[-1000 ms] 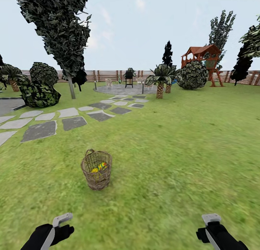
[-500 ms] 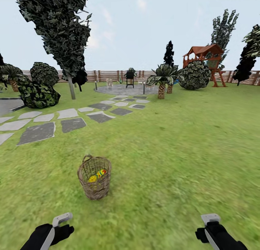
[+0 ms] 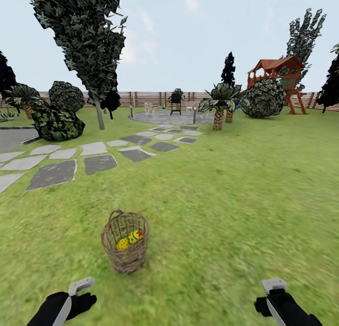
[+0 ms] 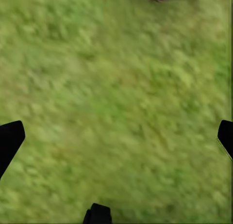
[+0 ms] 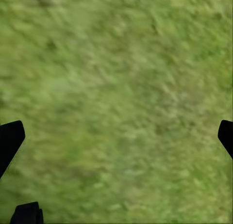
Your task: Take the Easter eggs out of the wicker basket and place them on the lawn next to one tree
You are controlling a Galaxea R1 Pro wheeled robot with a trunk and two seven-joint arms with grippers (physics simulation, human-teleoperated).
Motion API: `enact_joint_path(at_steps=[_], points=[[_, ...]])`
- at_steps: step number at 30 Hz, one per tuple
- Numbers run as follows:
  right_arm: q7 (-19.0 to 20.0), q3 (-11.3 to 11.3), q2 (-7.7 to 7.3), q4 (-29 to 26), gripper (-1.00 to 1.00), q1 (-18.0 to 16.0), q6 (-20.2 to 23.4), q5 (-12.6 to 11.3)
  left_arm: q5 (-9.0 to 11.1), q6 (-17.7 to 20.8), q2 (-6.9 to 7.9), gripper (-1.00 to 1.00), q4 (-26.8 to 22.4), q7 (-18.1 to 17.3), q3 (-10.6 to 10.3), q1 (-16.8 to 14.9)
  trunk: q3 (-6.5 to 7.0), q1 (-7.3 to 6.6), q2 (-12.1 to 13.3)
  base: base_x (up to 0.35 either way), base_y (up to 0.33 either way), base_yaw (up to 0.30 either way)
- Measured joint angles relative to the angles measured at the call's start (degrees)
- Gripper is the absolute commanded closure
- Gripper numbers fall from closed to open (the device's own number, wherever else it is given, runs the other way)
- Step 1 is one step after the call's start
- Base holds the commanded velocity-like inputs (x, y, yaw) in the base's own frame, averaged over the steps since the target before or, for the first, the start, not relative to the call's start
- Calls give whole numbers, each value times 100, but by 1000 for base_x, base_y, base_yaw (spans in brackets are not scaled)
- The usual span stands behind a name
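1. The garden is showing as a wide lawn (image 3: 245, 185) ringed by a brown slat fence (image 3: 141, 98), with a grey stone path (image 3: 70, 161) running off to the far left and a red-roofed playhouse (image 3: 278, 74) standing at the far right.
2. The basket (image 3: 125, 241) is sitting upright on the grass, near and a little left of centre, just ahead of the left gripper (image 3: 81, 288).
3. Two yellow eggs (image 3: 130, 238) are lying side by side inside it; a third is not making itself out through the weave.
4. The left gripper is hanging low over bare grass; in its wrist view the fingertips (image 4: 10, 139) are standing wide apart and holding nothing, with the basket's foot just peeking in at the frame's edge.
5. The right gripper (image 3: 275, 290) is hovering near and right, well apart from the basket; its fingertips (image 5: 10, 136) are likewise spread wide over grass, gripping nothing.
6. Judging by this, the approach is under way: no egg is out yet.
7. The next move is probably calling for closing in, then lowering the left gripper through the basket's mouth onto an egg.
8. A tall dark tree (image 3: 87, 48) is standing far left, with small palms (image 3: 219, 102) far centre; the thick-trunked one is showing right of centre.
9. No writing or brand is readable anywhere.
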Motion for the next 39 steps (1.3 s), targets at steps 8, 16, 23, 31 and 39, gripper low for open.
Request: enact_joint_path(at_steps=[8,16,23,31,39], points=[[0,0,8,0,-100,0,1,0,0,0,-1,-100,0,0,0,0,0,0,0,329,0,0],[0,7,17,0,-100,0,2,0,0,0,-1,-100,0,0,0,0,0,0,0,329,0,0],[0,2,90,4,-100,0,3,4,4,0,2,-100,-2,0,-3,0,0,0,0,329,0,0],[0,7,126,5,-100,0,-4,8,8,0,2,-100,-9,0,0,0,0,0,0,329,0,0],[-1,9,132,9,-100,0,-13,10,-30,0,87,-100,-26,-2,6,0,0,0,0,329,0,0]])
